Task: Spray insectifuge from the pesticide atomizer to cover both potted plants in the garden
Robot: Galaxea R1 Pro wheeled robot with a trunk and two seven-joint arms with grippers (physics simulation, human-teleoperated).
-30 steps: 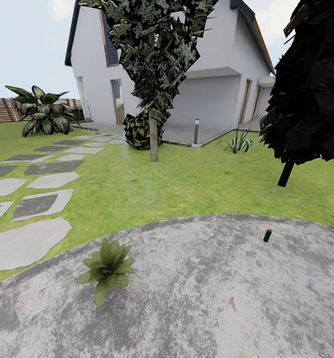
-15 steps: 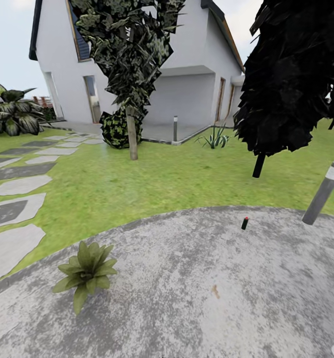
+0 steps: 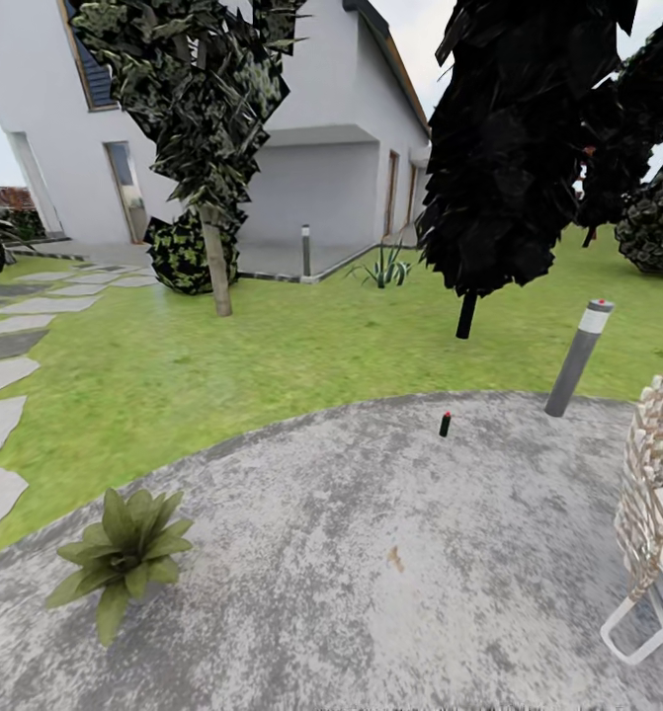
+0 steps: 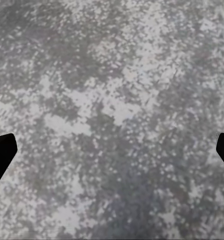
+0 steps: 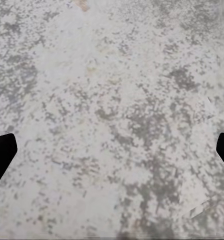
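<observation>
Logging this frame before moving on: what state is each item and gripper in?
pesticide atomizer: upright on the paved patio, not held.
potted plant: standing on the patio's edge, untouched.
left gripper: open, empty, above paving.
right gripper: open, empty, above paving.
bollard lamp: leaning in this view.

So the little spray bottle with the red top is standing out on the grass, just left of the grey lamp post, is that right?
Not quite. The pesticide atomizer stands on the grey paved patio, near its far edge, not on the grass. It is indeed left of the grey lamp post, as the head view shows.
</observation>
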